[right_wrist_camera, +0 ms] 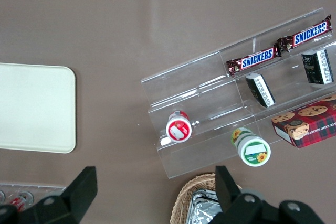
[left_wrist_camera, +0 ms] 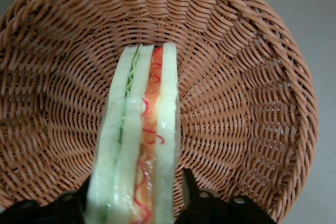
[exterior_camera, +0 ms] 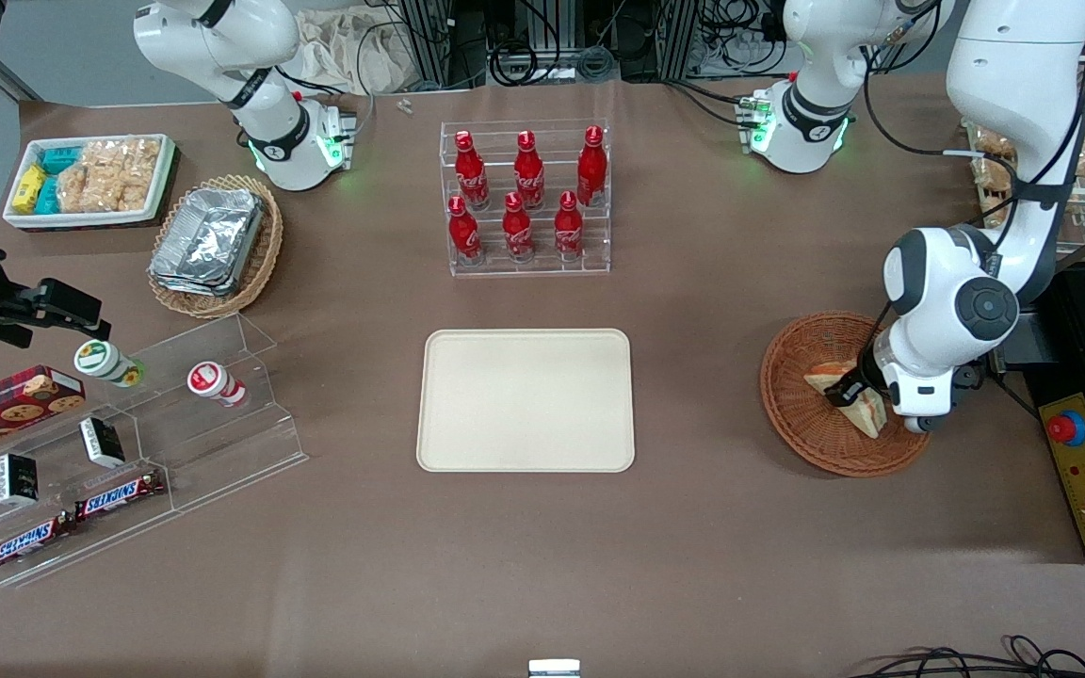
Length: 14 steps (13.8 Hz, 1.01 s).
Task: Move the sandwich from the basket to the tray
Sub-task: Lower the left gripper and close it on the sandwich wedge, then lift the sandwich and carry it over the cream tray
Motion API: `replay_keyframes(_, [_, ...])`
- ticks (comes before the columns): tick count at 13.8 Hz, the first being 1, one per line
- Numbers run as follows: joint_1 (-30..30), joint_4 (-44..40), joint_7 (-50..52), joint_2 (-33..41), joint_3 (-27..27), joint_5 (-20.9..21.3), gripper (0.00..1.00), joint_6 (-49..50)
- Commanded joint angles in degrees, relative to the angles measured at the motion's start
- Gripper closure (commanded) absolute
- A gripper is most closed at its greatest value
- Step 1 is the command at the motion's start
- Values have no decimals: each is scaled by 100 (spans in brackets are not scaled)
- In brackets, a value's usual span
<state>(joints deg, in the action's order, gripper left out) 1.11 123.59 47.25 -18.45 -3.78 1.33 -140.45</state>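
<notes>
- Front view: the hand [exterior_camera: 851,390] is down inside the basket [exterior_camera: 801,414], at the working arm's end of the surface [exterior_camera: 693,546], and is closed on the sandwich [exterior_camera: 867,407]. The tray [exterior_camera: 526,399] lies mid-surface, well apart from the basket.
- Left wrist view: the sandwich [left_wrist_camera: 139,140] stands on edge, pinched between the black fingers [left_wrist_camera: 190,190], its red-orange and green filling showing, with the basket [left_wrist_camera: 252,103] weave all around it.
- Right wrist view: the tray [right_wrist_camera: 34,107] corner lies near a clear stepped rack [right_wrist_camera: 210,114].
</notes>
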Motion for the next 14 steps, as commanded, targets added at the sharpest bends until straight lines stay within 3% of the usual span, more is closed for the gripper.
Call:
replay_keyframes(1, [21,33,188,61,0,297,100,-140])
replay_keyframes(3, [3,-37,161,445,-26,298,100,313])
replay_keyframes(5, [-58,-413,-39,1008,-105,272,100,1584])
replay_keyframes(8, [-138,-1335,-1065,1177,-789,79,100,3178])
replay_keyframes(10, [-138,-1723,-1891,1186,-1273,-202,100,3498])
replay_keyframes(14, [-164,-2049,-2036,889,-2388,-378,100,3289])
